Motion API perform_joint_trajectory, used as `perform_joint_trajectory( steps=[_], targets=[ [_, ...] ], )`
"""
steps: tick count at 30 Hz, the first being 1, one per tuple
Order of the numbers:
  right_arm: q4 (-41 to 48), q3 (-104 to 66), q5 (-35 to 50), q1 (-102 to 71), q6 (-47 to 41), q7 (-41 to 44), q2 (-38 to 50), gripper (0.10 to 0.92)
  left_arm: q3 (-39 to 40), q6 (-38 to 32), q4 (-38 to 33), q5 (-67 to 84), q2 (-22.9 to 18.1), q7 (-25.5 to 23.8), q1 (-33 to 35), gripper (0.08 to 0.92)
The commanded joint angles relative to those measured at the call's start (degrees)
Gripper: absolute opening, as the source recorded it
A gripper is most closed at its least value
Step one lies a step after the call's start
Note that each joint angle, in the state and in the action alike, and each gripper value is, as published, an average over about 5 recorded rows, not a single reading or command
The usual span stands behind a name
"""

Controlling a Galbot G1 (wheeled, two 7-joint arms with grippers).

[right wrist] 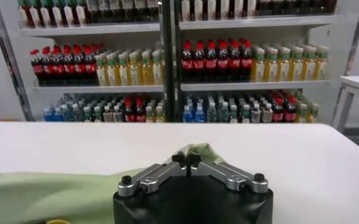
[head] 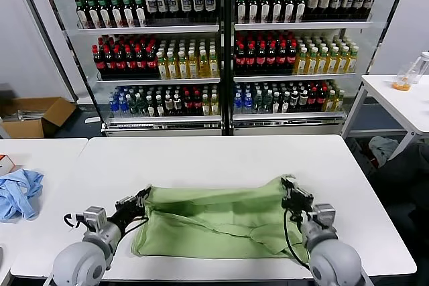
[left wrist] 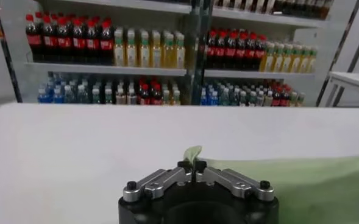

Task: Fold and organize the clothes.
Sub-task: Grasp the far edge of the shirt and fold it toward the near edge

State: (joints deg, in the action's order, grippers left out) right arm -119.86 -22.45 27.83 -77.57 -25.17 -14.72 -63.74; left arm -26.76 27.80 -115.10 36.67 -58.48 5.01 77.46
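The light green T-shirt (head: pixel 214 222) lies folded over on the white table (head: pixel 221 159) near its front edge, plain side up; no print shows. My left gripper (head: pixel 143 196) is shut on the shirt's far left corner, seen in the left wrist view (left wrist: pixel 192 164) with a tip of green cloth (left wrist: pixel 192 153) poking past the fingertips. My right gripper (head: pixel 289 183) is shut on the far right corner, seen in the right wrist view (right wrist: pixel 186 158) with a peak of cloth (right wrist: pixel 197 150) pinched between the fingertips. Both corners are lifted a little off the table.
A light blue garment (head: pixel 19 192) lies on the neighbouring table at the left. Drink shelves (head: pixel 221 45) stand behind the table. A cardboard box (head: pixel 33 115) sits on the floor at the left, and another white table (head: pixel 402 98) stands at the right.
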Motion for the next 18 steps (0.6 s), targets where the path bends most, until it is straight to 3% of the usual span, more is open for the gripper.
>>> perform_joint_trajectory(
  steps=[1, 18],
  targets=[
    [-4.2, -4.4, -2.7, -12.6, 0.8, 0.2, -0.5, 0.11, -0.7, 0.1, -1.6, -6.6, -0.4, -0.1, 7.0, 0.087],
    [-2.2, -1.5, -9.2, -16.1, 0.0, -1.3, -3.1, 0.11, -0.1, -1.0, 0.7, -14.7, -1.5, -0.3, 7.6, 0.088]
  ],
)
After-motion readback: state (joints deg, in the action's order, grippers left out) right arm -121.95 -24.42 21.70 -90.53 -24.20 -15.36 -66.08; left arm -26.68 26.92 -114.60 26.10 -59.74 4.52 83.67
